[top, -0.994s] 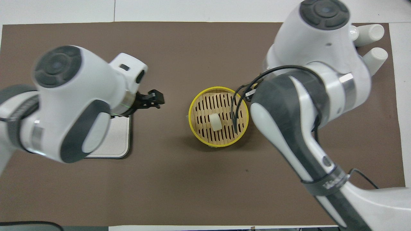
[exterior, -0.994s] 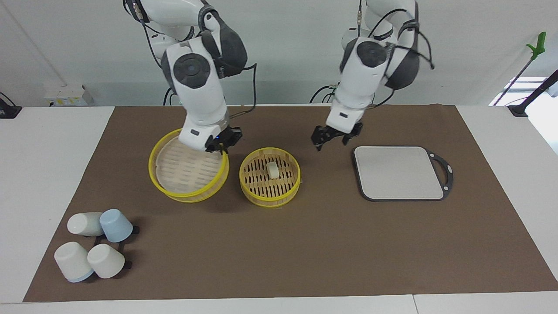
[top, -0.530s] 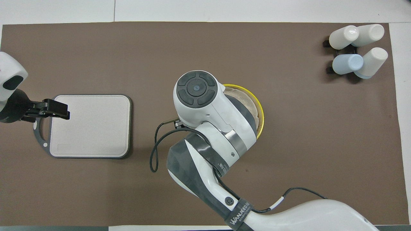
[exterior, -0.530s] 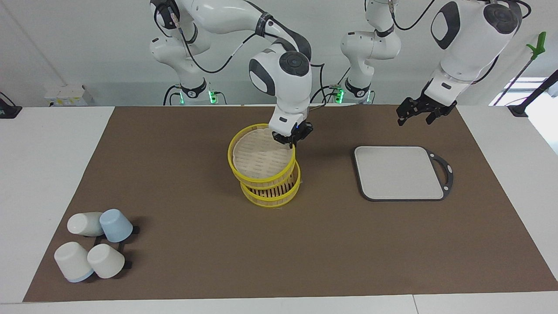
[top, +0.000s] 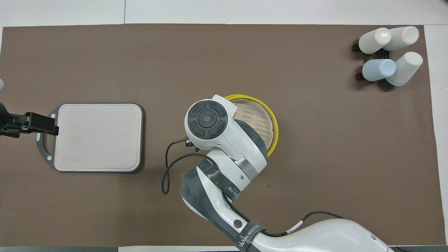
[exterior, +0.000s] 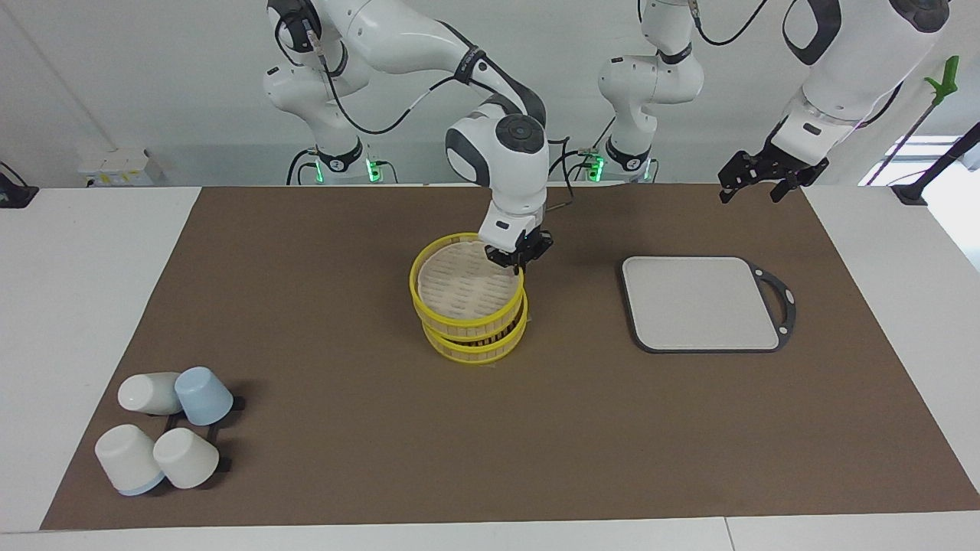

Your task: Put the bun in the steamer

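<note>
brown mat [exterior: 367,459]: steamer [exterior: 475,340], board [exterior: 700,302], cups [exterior: 164,428]

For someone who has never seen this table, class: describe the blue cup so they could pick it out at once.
Start at the brown mat, at the corner toward the right arm's end, farthest from the robots. Four cups cluster there. The blue cup is the only wholly pale blue one; its neighbours are white.

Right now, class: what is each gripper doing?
Right gripper: shut on the steamer's top tier rim.
Left gripper: open, holding nothing, raised near the board.
</note>
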You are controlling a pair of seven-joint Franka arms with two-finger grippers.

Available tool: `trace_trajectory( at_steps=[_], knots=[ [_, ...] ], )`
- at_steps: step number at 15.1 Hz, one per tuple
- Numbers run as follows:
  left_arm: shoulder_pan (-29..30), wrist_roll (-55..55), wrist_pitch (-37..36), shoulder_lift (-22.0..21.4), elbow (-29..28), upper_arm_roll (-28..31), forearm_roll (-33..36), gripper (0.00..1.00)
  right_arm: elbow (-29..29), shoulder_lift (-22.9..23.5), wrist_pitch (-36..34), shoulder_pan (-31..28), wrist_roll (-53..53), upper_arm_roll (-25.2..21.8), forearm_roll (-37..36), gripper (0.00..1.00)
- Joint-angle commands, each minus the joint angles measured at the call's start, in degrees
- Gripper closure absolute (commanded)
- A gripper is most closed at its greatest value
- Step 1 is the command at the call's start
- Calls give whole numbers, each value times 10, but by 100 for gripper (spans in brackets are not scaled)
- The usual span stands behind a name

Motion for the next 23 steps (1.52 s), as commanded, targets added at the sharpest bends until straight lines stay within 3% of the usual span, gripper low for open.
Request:
trace_trajectory(
  at_steps=[1,9,22,23],
  knots=[
    [-2,25,-23,5,23,-5,33,0,-24,-15,21,-6,10,2,-6,100],
    [-11,35,-30,30,52,12,33,0,-33,-10,78,-24,-2,2,-5,100],
    [0,37,-18,21,51,9,-4,0,-48,4,121,-16,3,2,-5,100],
    [-3,37,-17,21,53,9,-5,0,-51,2,118,-17,3,2,-5,73]
  ],
)
